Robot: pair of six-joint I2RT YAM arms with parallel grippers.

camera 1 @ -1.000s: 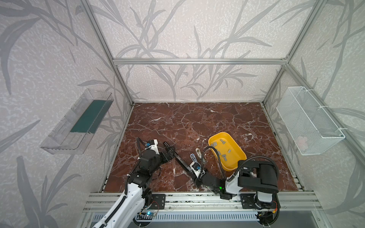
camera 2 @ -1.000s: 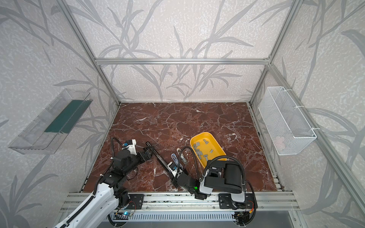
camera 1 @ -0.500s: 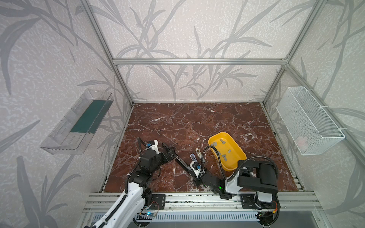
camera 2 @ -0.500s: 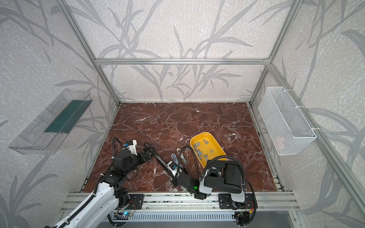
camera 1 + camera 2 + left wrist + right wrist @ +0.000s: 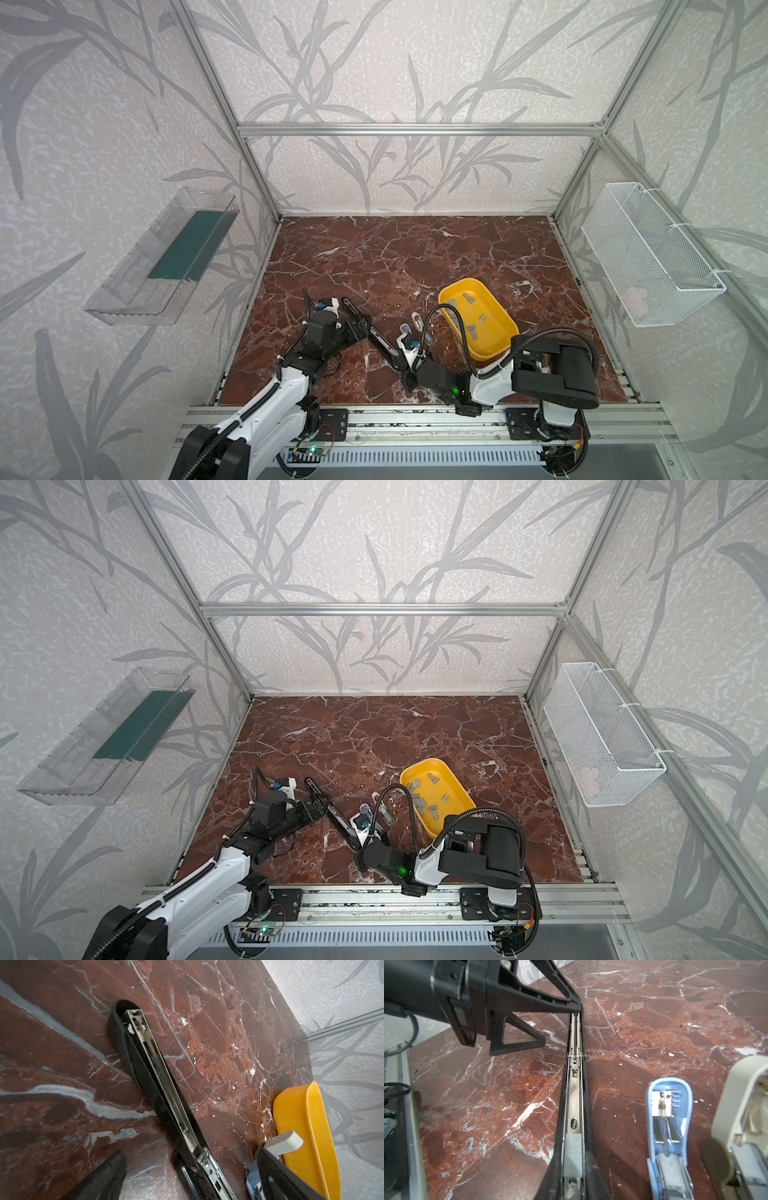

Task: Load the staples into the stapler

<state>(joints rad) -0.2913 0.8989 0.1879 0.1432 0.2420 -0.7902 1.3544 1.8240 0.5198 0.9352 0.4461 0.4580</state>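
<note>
In both top views the long black stapler (image 5: 380, 343) lies opened flat on the marble table (image 5: 415, 257), at about 8 o'clock from the table's middle. It runs along the 11-to-5 o'clock line.

The left gripper (image 5: 362, 328) hangs over the stapler's middle with its fingers spread wide. In the left wrist view we see the stapler pass between them with bare table on either side.

At the stapler's 5 o'clock end sits the right gripper (image 5: 573, 1159). We see its two dark fingers drawn in tight on either side of a grey staple strip (image 5: 572, 1153) that lies in the stapler's metal rail.

The rest of the staples (image 5: 472, 331) lie scattered in the yellow tray (image 5: 490, 301), at about 4 o'clock from the table's middle.

Between tray and black stapler lie a small blue stapler (image 5: 405, 330) and, just beside it toward 1 o'clock, a cream stapler (image 5: 417, 320). In the right wrist view both of these are open.
</note>
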